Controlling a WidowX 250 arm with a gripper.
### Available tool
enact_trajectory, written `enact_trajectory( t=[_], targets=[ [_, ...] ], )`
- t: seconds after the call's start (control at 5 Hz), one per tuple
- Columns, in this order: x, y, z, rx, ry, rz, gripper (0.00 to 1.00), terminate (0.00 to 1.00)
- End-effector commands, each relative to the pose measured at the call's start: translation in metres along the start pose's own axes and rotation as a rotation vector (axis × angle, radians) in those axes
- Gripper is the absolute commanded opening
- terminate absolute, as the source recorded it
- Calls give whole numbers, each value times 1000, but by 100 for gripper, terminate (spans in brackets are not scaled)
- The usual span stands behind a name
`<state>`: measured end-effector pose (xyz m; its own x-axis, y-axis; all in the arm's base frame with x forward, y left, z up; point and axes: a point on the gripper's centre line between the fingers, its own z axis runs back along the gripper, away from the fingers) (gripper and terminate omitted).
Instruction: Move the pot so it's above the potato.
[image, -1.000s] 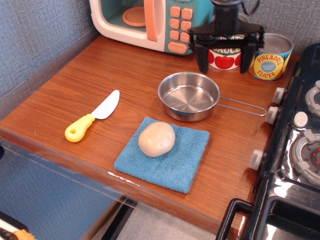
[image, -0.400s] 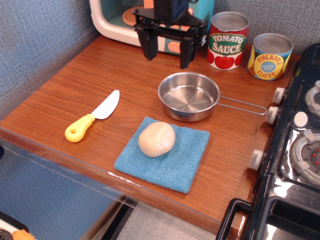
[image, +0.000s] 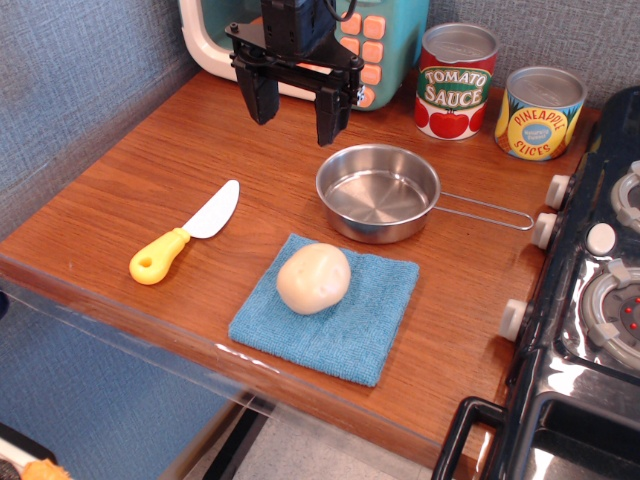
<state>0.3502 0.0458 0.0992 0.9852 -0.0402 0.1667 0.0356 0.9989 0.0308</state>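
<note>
1. Potato (image: 313, 278) sits on blue cloth (image: 330, 310) near front edge of counter (image: 130, 180); smooth and round, so a bump from the pot would likely roll it off the cloth.
2. Toy knife (image: 183, 244), yellow handle, lies toward left front edge, clear of any likely path.
3. Pot (image: 378, 192) rests mid-counter, just behind the cloth, wire handle (image: 485, 212) pointing to right edge near stove knobs; thin shiny rim, so a grip could slip or tilt it.
4. Gripper (image: 294, 108) hangs toward back edge, left of pot, jaws wide, holding nothing; a poorly aimed descent may shove the pot.
5. Back right corner: cans read "TOMATO SAUCE" (image: 456, 80) and "PINEAPPLE SLICES" (image: 540, 113). Toy microwave (image: 300, 40) at back; no readable text.
</note>
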Motion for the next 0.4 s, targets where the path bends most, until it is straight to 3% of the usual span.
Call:
enact_trajectory(
  t=[0.0,0.2],
  targets=[
    [9,15,14,-1,-20,-1,100,0],
    [9,15,14,-1,-20,-1,100,100]
  ],
)
